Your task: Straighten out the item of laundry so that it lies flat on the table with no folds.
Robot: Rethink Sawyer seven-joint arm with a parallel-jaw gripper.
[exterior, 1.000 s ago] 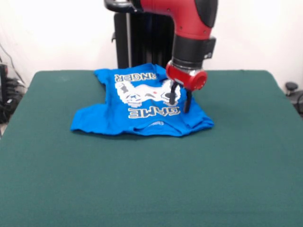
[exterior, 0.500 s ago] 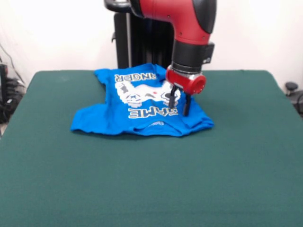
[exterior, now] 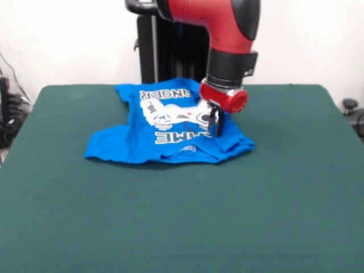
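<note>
The blue T-shirt [exterior: 170, 149] lies rumpled on the far middle of the dark green table [exterior: 182, 222]. Its white controller print and "GAME" lettering face up. One sleeve spreads toward the left, and a fold is bunched at the shirt's right edge. My gripper [exterior: 215, 126] comes straight down from the red arm onto the right part of the print. Its black fingers are drawn together and pinch the fabric there. The cloth directly under the fingers is hidden.
The robot's black pedestal [exterior: 170, 51] stands just behind the table's far edge. Dark cables [exterior: 8, 114] hang off the left side, and a small black object [exterior: 348, 106] sits past the right edge. Green tabletop stretches wide in front of the shirt.
The two fingers stood apart over the print a second ago and have now closed together on the fabric. The shirt's print has shifted slightly. The arm has barely moved.
</note>
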